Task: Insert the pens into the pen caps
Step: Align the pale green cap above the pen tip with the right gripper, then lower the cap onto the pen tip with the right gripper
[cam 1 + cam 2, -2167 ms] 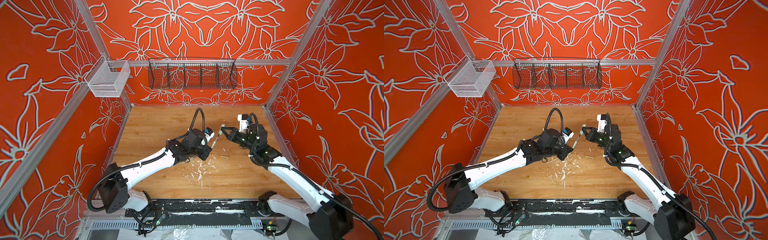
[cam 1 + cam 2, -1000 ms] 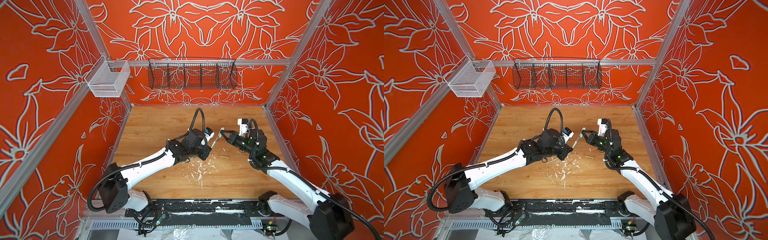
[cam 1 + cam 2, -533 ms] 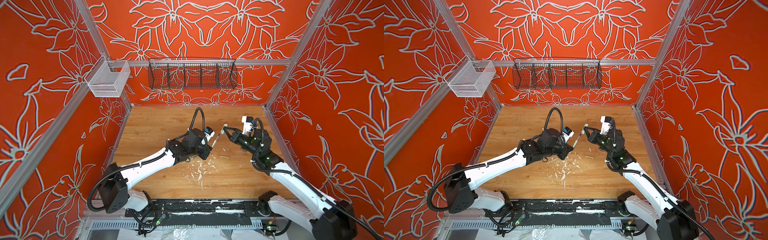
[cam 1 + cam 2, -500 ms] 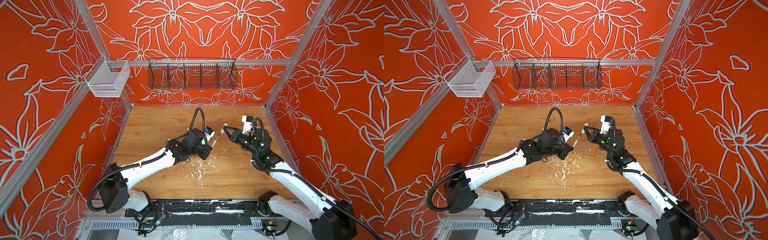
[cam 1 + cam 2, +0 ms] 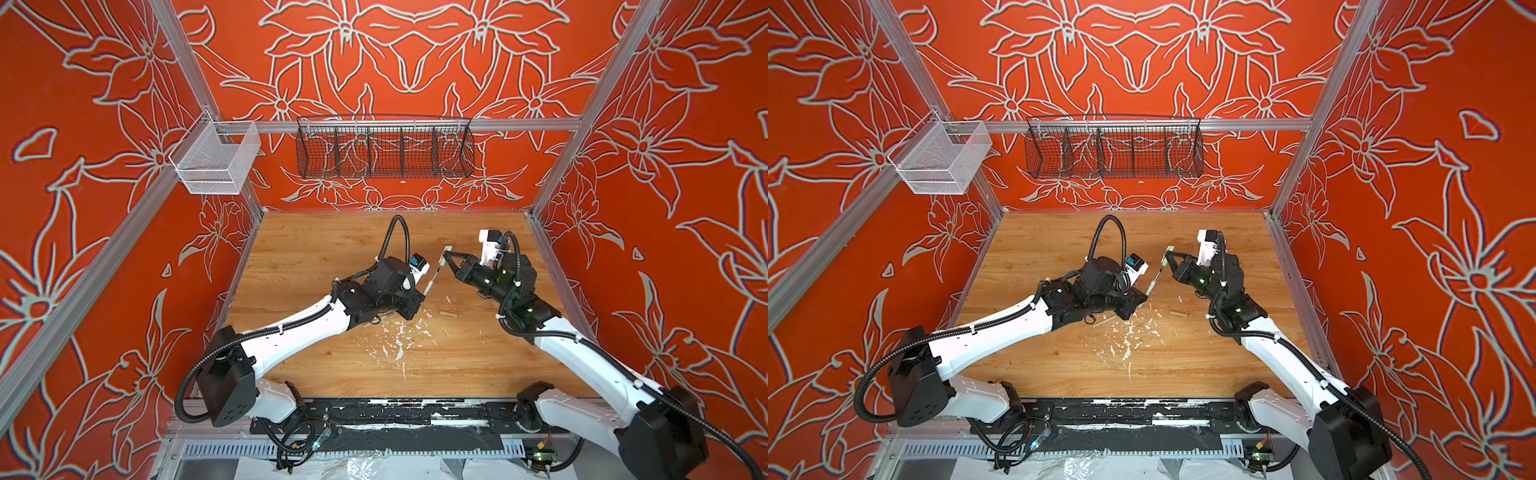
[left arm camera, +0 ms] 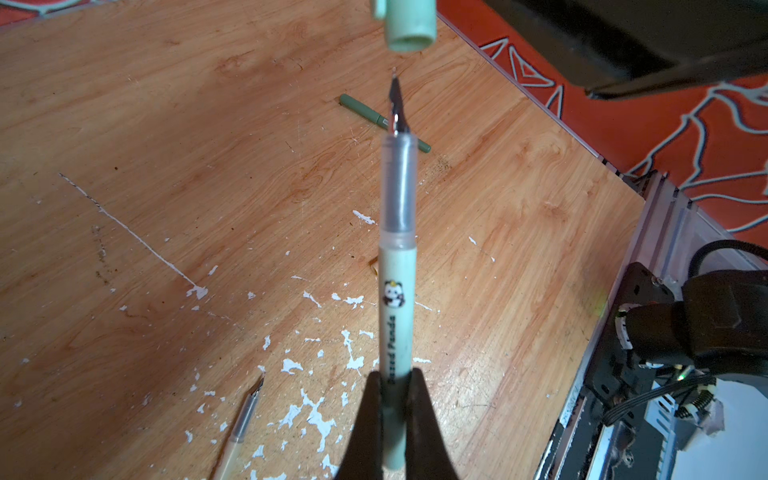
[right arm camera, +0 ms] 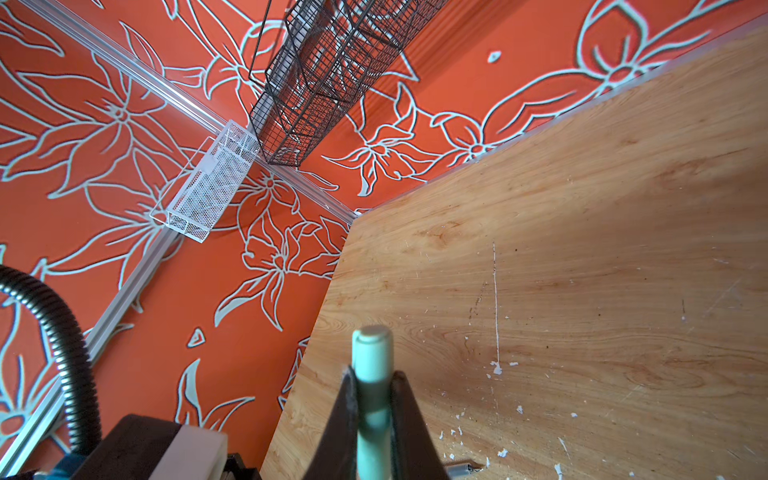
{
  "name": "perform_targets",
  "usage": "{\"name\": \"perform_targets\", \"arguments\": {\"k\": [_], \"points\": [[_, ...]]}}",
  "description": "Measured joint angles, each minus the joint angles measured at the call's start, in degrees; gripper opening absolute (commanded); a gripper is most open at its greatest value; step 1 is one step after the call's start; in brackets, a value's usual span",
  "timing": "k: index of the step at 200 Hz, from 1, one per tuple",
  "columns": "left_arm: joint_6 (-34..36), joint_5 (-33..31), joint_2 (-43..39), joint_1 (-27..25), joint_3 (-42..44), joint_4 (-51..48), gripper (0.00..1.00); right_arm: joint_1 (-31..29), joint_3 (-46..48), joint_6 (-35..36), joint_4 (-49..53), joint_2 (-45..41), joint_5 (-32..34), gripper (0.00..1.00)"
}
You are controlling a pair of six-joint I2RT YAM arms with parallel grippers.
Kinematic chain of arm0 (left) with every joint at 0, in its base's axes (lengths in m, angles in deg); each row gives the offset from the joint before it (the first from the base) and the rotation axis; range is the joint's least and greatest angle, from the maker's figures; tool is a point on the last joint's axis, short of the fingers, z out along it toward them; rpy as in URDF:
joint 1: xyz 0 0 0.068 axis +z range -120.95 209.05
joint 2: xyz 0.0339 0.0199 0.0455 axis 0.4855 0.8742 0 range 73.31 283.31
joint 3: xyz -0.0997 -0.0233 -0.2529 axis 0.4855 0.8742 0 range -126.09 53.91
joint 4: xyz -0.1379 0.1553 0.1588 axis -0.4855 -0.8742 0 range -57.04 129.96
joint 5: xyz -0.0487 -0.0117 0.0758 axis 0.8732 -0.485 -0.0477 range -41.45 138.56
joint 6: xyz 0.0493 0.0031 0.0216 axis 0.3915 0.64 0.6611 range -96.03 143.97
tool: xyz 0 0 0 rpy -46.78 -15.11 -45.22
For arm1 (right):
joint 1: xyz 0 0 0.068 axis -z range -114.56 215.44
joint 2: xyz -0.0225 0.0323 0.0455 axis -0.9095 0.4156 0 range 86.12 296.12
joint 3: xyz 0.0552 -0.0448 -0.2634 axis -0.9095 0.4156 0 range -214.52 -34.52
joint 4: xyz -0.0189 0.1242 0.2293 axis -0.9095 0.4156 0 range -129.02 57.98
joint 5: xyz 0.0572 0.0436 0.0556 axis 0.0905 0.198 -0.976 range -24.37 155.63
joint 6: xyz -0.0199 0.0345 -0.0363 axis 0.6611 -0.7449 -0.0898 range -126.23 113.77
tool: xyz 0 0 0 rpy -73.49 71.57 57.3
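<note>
Left wrist view: stubby mint plastic cap [image 6: 409, 29], clamped by right gripper [image 7: 372, 382], is re-aimed, unseated, at slim mint pen [image 6: 398, 266] clamped by left gripper [image 6: 395, 384].

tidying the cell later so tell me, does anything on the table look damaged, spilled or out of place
Yes: white flecks lie scattered over the front middle of the wooden table, like chipped paint, and a thin white streak crosses the wood. Otherwise nothing looks spilled or broken; the beige pen lies uncapped among the flecks.
</note>
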Motion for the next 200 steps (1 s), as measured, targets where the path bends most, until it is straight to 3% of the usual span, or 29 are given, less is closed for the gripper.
{"name": "perform_targets", "arguments": {"k": [200], "points": [[0.0,-0.3,-0.9,0.0,0.0,0.0,0.00,0.0,0.1,-0.5,-0.3,1.7,-1.6,0.00]]}}
